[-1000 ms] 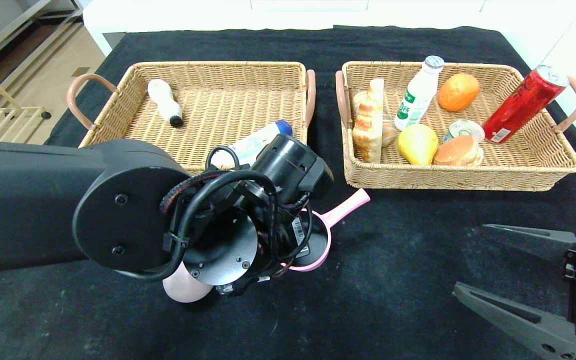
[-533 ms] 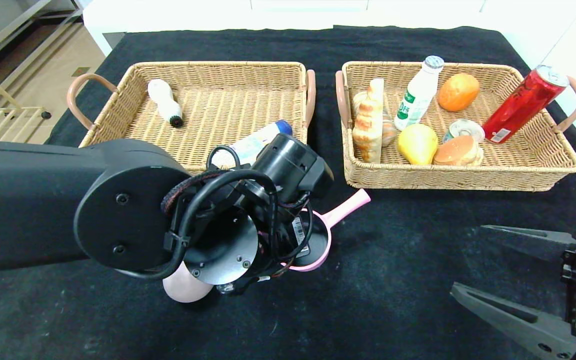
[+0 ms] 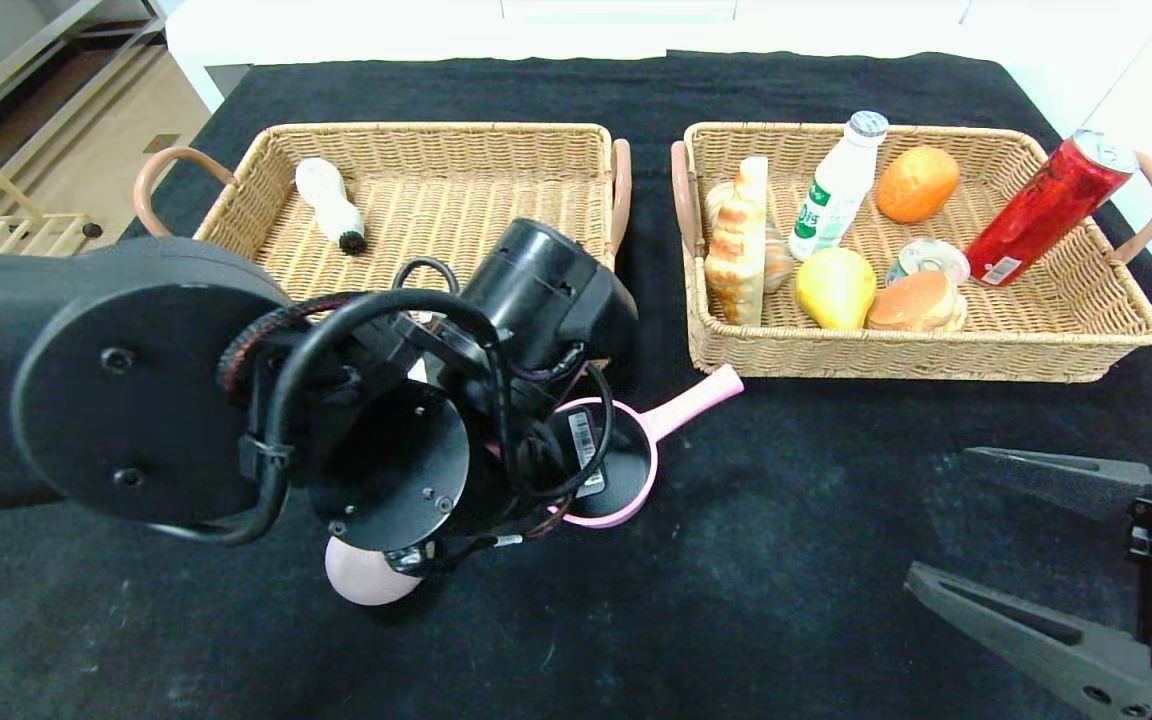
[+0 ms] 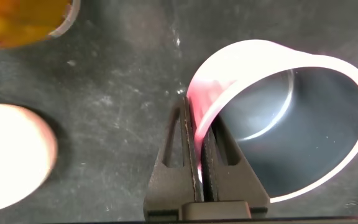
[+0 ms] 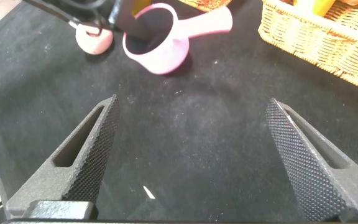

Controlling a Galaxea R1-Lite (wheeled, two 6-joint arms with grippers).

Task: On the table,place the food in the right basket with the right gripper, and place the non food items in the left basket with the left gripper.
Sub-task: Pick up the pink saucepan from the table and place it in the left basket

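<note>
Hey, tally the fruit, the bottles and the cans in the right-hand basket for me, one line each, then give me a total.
Fruit: 2, the orange and the pear
Bottles: 1, the white bottle
Cans: 2, the red can and the small tin
Total: 5

No text is readable (bottle (image 3: pixel 833 190) label too small).

Before me I see a table with black cloth (image 3: pixel 796 560). Behind it stands white furniture (image 3: pixel 536 25). At my far left is a beige floor (image 3: pixel 86 150) with a wooden frame (image 3: pixel 6 235).
</note>
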